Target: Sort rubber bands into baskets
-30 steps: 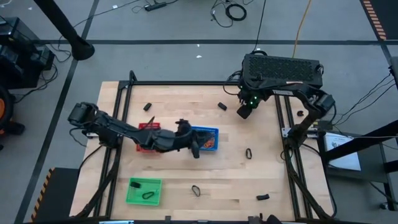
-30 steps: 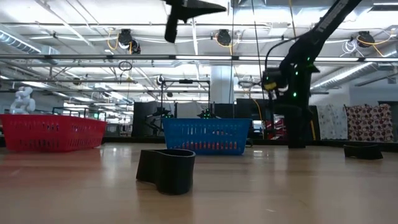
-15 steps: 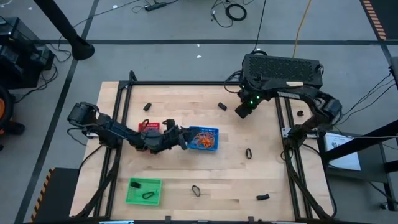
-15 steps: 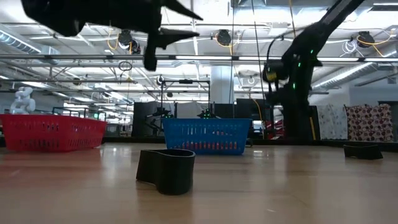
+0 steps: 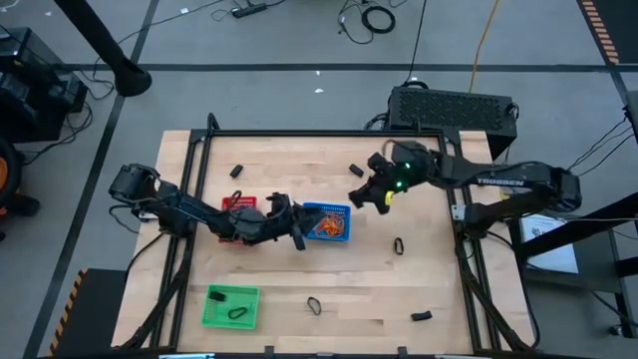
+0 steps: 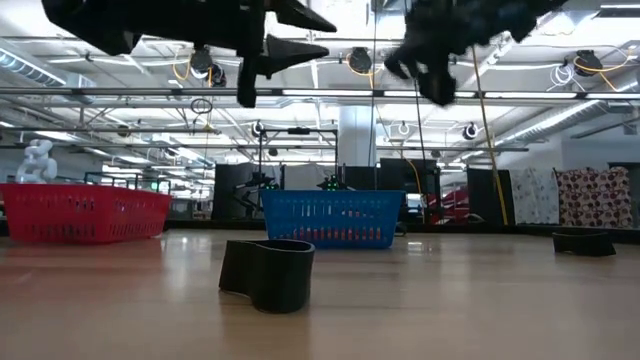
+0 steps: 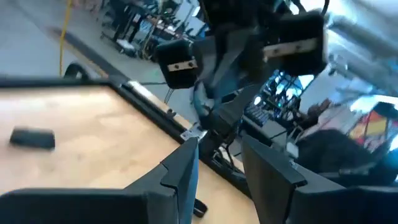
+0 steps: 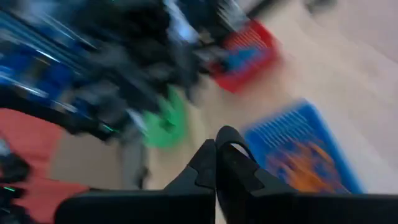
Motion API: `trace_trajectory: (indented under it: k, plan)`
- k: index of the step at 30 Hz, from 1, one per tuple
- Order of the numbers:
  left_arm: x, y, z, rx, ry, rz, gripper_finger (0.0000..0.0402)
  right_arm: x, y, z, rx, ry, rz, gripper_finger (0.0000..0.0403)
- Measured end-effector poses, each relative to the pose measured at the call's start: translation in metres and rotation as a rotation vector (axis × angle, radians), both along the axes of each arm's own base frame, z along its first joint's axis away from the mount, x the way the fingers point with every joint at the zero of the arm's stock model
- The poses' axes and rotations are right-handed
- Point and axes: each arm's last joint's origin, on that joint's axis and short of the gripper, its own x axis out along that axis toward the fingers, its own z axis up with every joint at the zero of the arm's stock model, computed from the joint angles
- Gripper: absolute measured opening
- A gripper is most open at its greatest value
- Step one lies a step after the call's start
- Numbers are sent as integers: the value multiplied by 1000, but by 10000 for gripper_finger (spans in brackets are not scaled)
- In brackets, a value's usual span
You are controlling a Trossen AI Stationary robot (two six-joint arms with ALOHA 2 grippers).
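The blue basket (image 5: 329, 221) (image 6: 333, 218) stands mid-table with orange rubber bands inside. The red basket (image 5: 239, 203) (image 6: 85, 213), left of it, is partly hidden under my left arm. The green basket (image 5: 231, 305) at the near left holds black bands. My left gripper (image 5: 298, 235) (image 7: 221, 155) hangs open and level at the blue basket's left edge, nothing between its fingers. My right gripper (image 5: 361, 193) (image 8: 217, 148) is shut in the air just beyond the blue basket's far right corner. Whether a band is in it, I cannot tell.
Loose black bands lie on the wood at the far left (image 5: 236, 172), far middle (image 5: 354, 168), right (image 5: 399, 245), near middle (image 5: 314, 305) (image 6: 268, 272) and near right (image 5: 421, 316). A dark metal frame (image 5: 299, 134) runs around the table.
My right gripper has swung from the table's far right toward the middle, risen and tipped from pointing down to nearly level. My left gripper has drawn back from over the blue basket toward the table's left and come down a little.
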Motion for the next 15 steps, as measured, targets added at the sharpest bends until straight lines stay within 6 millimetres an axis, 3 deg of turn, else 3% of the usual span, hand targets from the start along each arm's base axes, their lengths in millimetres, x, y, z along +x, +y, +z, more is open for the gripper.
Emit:
trace_trajectory:
  k: [6,15]
  plan:
    - [8,-5,15,157,-8,-85,129,16,31,21,35,-219,-24,0]
    - [10,-4,20,163,-20,-79,129,27,58,20,62,-269,-92,0]
